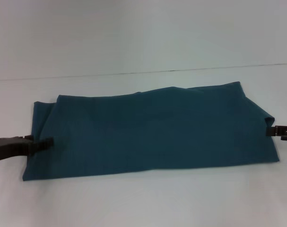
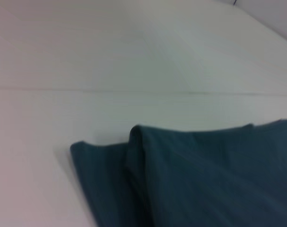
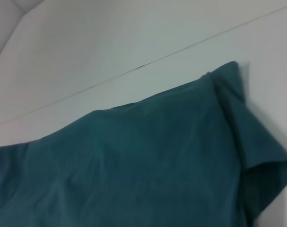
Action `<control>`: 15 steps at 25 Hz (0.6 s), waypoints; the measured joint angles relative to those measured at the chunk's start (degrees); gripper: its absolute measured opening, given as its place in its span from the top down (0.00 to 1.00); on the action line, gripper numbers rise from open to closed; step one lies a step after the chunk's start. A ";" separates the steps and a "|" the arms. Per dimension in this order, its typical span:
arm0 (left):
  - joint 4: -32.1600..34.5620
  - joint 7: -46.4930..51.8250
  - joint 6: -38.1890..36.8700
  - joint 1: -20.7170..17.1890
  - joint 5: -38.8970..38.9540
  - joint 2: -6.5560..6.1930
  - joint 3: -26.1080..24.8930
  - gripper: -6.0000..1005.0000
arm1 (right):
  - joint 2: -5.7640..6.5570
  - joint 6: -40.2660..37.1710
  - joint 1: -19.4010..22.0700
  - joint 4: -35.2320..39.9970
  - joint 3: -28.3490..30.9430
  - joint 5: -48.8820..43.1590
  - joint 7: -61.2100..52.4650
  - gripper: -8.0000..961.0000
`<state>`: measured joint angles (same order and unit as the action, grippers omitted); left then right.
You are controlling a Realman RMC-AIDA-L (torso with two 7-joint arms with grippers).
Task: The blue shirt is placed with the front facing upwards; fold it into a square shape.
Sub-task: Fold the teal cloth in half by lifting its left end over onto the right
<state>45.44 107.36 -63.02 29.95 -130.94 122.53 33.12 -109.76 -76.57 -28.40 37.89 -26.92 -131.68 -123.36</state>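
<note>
A dark teal-blue shirt (image 1: 152,130) lies flat on a white bench (image 1: 143,38), folded into a long band that runs from the bench's left side to its right side. No lettering shows on the side facing up. Along the left end, 1 layer of cloth lies over another, with the lower layer sticking out a little past it. At the right end, a fold of cloth juts out to a soft point. The robot's left hand (image 1: 45,143) reaches in low from the bench's left edge, its dark fingers lying over the shirt's left end; whether they pinch the cloth or merely rest on it cannot be told. The right hand (image 1: 270,130) comes in from the bench's right edge, its tip touching the pointed fold at the shirt's right end, and its grip cannot be told either. A thin seam line crosses the bench beyond the shirt's far edge.
</note>
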 joint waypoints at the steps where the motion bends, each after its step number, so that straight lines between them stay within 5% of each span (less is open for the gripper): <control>1: 0.00 0.21 0.09 0.02 -0.45 0.00 0.02 0.31 | 0.03 0.05 0.10 0.13 0.05 0.01 -0.16 0.21; 15: 4.03 6.27 -7.63 -0.60 -4.58 -0.62 -0.79 0.31 | 0.73 0.20 0.36 0.46 0.12 0.03 -0.48 0.21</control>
<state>49.48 113.63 -70.65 29.35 -135.52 121.90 32.33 -109.04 -76.37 -28.04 38.35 -26.80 -131.65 -123.84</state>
